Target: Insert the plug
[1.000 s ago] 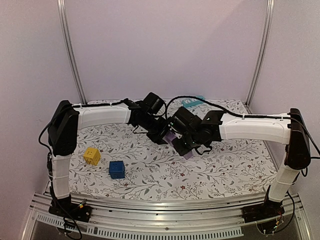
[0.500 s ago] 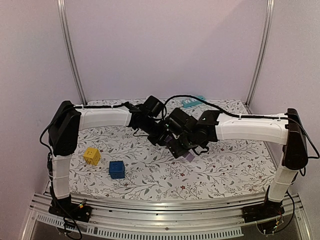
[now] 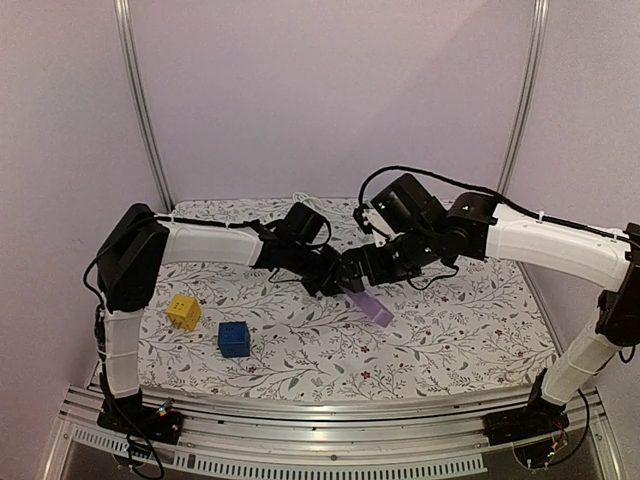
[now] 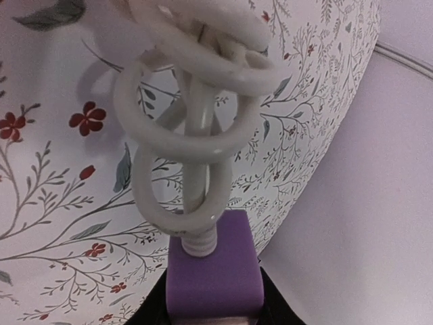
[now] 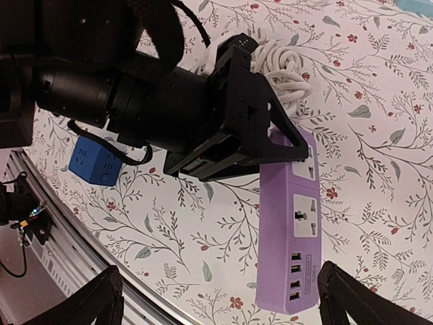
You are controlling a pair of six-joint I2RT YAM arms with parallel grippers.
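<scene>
A purple power strip [image 3: 372, 308] is held slanted above mid-table, its sockets and USB ports facing up in the right wrist view [image 5: 291, 237]. My left gripper [image 3: 335, 278] is shut on the strip's cord end [image 4: 215, 271], black fingers on both its sides. The white cord [image 4: 189, 128] leaves that end in a coiled bundle [image 5: 284, 68]. I cannot make out the plug itself. My right gripper [image 3: 368, 268] hovers above the strip and the left gripper, wide open [image 5: 223, 298], with nothing between its fingers.
A blue cube [image 3: 233, 339] and a yellow cube [image 3: 183, 312] sit at the table's left front. The blue cube also shows in the right wrist view [image 5: 95, 159]. The table's metal front rail [image 5: 40, 223] runs close by.
My right gripper has opened wide and pulled up, off the strip. The left gripper has stayed on the strip's cord end, shifted slightly forward.
</scene>
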